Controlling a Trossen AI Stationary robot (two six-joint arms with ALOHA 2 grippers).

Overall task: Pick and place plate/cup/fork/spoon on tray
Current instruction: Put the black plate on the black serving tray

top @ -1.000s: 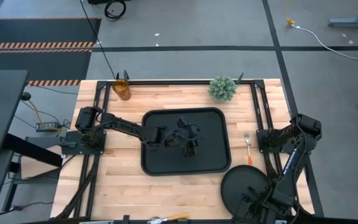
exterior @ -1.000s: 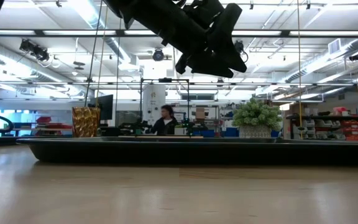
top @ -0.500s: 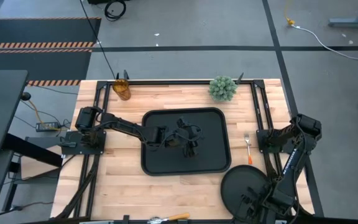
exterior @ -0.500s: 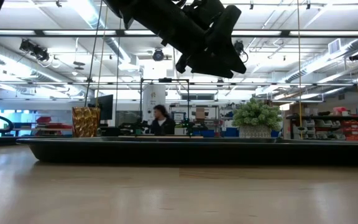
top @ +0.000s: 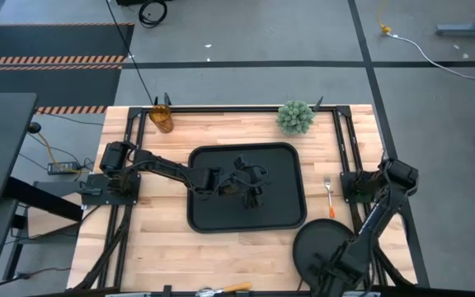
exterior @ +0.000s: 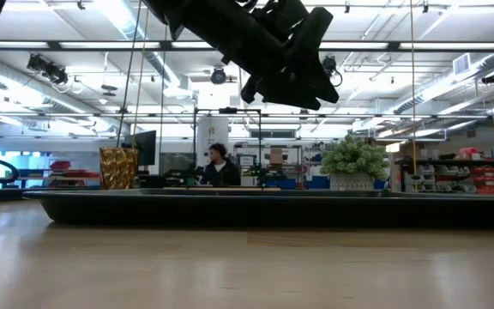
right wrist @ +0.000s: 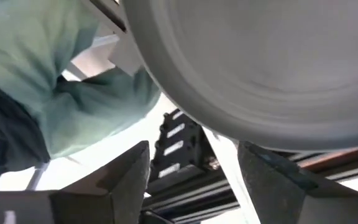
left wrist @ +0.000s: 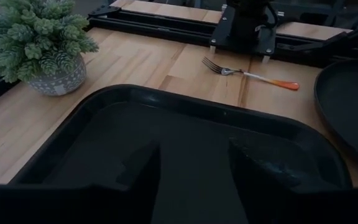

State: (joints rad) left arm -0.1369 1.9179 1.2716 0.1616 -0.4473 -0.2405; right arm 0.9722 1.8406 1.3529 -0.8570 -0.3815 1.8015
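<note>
High view has the right claw open by the plate's near edge, left claw open over the tray.

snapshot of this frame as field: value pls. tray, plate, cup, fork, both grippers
tray: black, table centre, nothing lying on it
plate: off the tray, at the table's near right corner, overhanging the edge
cup: upright, far left corner of the table
fork: on the wood right of the tray
plant: far edge, beyond the tray
left gripper: above the tray, open, holding nothing
right gripper: above the plate's near edge, open
</note>
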